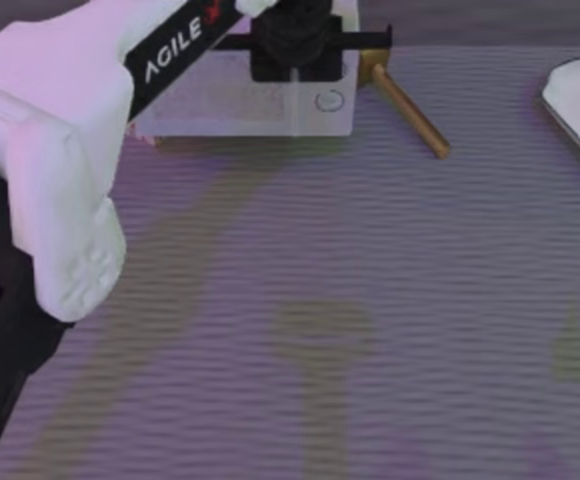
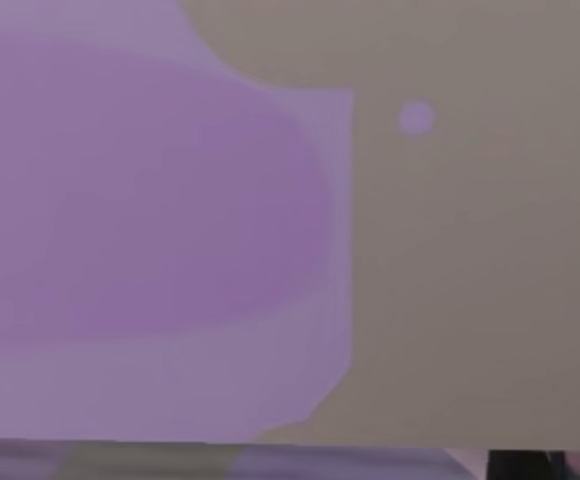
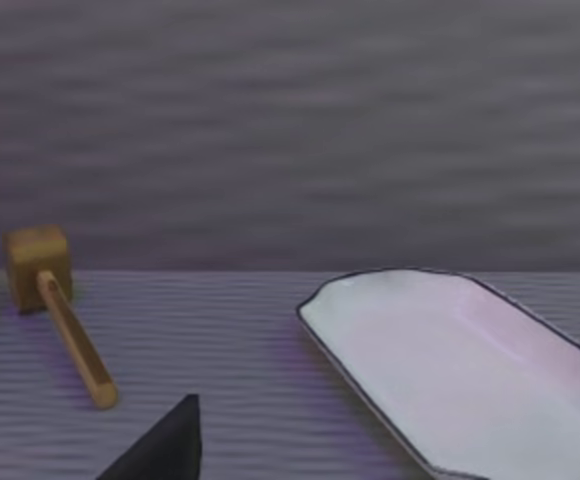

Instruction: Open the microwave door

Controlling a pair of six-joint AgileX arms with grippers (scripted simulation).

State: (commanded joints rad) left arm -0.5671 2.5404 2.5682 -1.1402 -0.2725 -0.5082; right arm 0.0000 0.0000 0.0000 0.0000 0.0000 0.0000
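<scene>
Top view: left arm is reaching across to the microwave [image 1: 245, 100] at the desk's [image 1: 370, 300] far left-centre edge, left gripper [image 1: 300, 45] sitting over its top right end, above the knob panel; the microwave door [image 1: 220, 105] is in place on its front. A wooden mallet [image 1: 407, 100] is lying just right of the oven.

Left wrist view: only flat lilac and grey surfaces are filling it; can't tell gripper opening or hold.

Right wrist view: right arm is idling at right, near a white tray [image 3: 460, 370].
</scene>
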